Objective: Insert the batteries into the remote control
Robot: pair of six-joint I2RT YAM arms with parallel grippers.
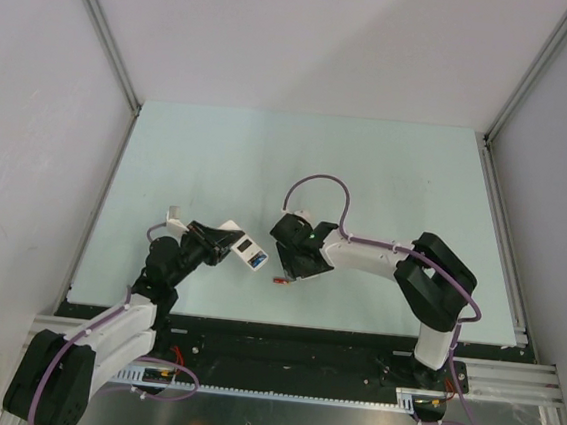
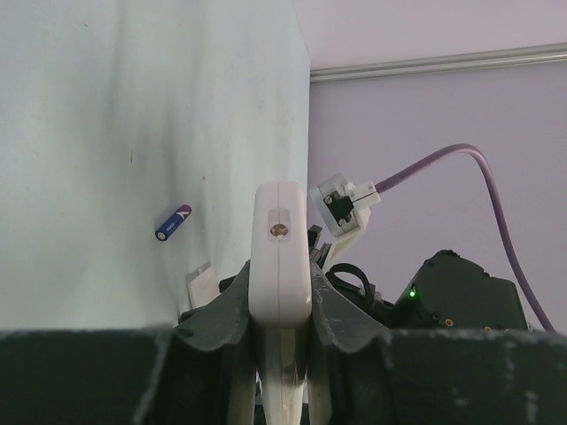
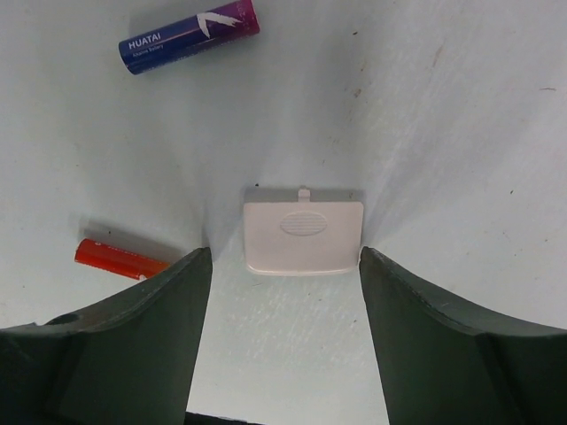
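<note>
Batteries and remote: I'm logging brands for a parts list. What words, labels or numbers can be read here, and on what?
"HUATAI": on the blue-purple battery; the smaller line beneath it is too small to read.
Red battery: no readable print.
White cover: no text, only a ribbed oval.
Remote control: markings too blurred to read.

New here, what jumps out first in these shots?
Left pincer clamps the white remote control, mid-left of the table. Open right pincer frames a white battery cover lying flat near table centre; a blue-purple battery and a red battery lie loose nearby.
</note>
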